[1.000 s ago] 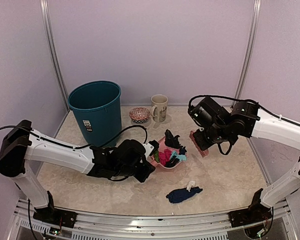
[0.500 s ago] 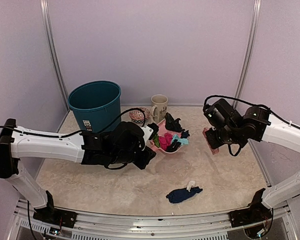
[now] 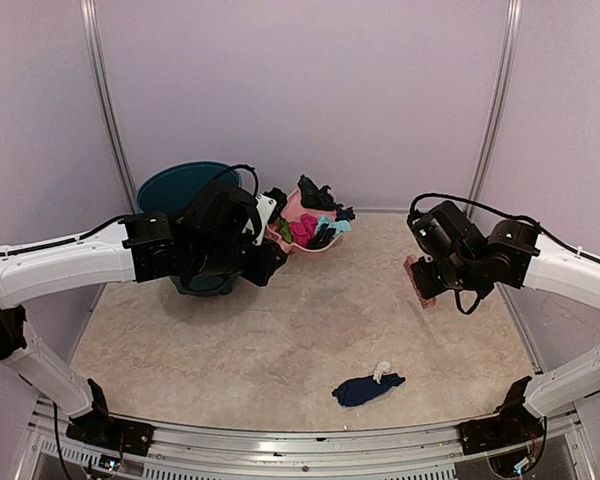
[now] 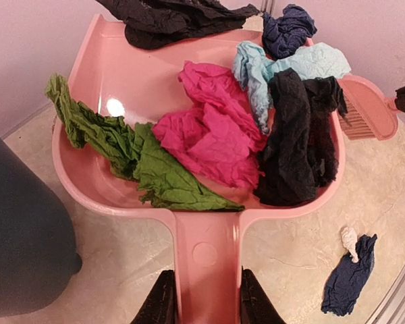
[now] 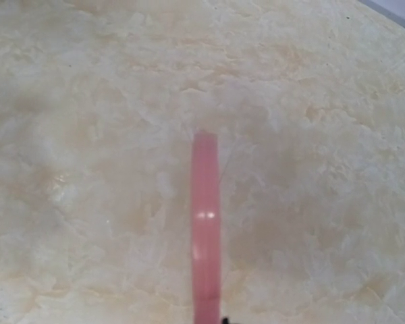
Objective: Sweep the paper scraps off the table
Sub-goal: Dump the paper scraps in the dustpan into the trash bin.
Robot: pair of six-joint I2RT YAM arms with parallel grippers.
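My left gripper is shut on the handle of a pink dustpan, held in the air at the back next to the teal bin. The pan carries paper scraps: green, magenta, black, pale teal and navy. A navy scrap with a small white bit lies on the table near the front. My right gripper is shut on a pink brush held well above the table at the right.
The bin's dark wall fills the lower left of the left wrist view. Purple walls and metal posts close in the back and sides. A metal rail runs along the front edge.
My left arm has lifted the loaded dustpan off the table and carried it back and left to the bin. My right arm drew the brush to the right, then held still.
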